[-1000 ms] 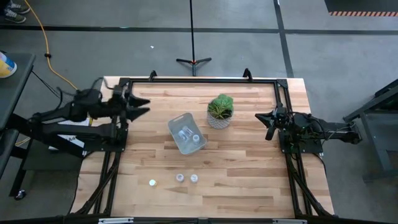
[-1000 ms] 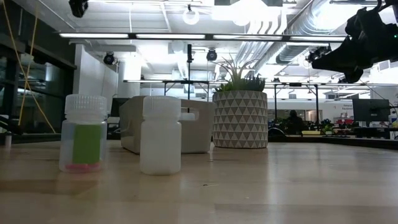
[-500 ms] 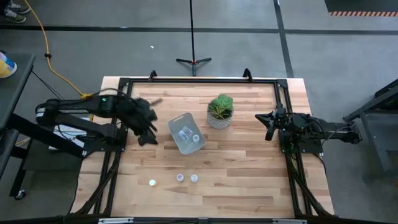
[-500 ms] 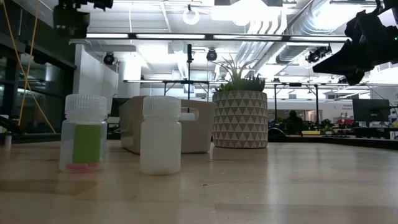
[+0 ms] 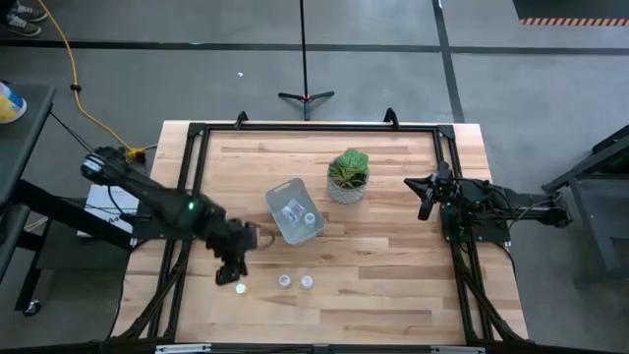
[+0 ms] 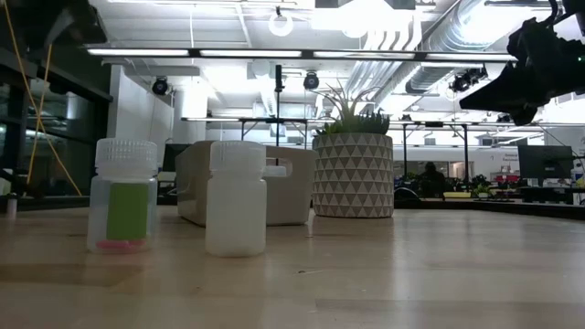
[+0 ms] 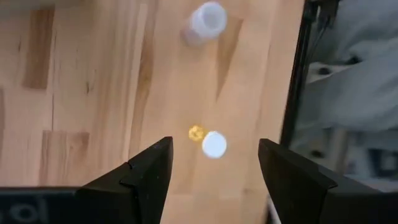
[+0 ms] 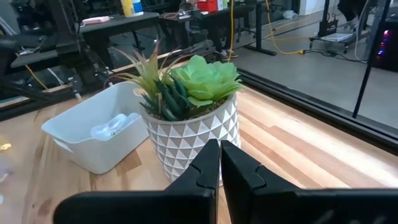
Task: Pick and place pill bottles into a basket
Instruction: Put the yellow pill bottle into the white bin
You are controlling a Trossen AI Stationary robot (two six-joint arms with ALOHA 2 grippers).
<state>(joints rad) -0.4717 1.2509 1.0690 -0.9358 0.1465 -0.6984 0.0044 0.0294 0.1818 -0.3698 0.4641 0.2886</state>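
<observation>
Three pill bottles stand upright on their bases on the wooden table near its near edge: one (image 5: 241,288), a second (image 5: 284,281) and a third (image 5: 307,282). Two show close in the low view, one with a green label (image 6: 122,195) and a white one (image 6: 236,197). The basket (image 5: 295,209) sits mid-table with more bottles lying inside it (image 8: 112,126). My left gripper (image 5: 234,270) is open, points down and hovers over the leftmost bottle (image 7: 214,144), a finger on either side, not touching. My right gripper (image 5: 425,192) is shut and empty at the right.
A white patterned pot with a green plant (image 5: 348,175) stands just right of the basket, close in front of my right gripper (image 8: 217,155). A black frame (image 5: 197,133) runs round the table's edges. Bare wood lies right of the three bottles.
My left gripper has swung from the table's far left, past the basket's left side, toward the near edge. It has tipped to point down and now stands over the leftmost bottle. The bottles, the basket and my right arm have not moved.
</observation>
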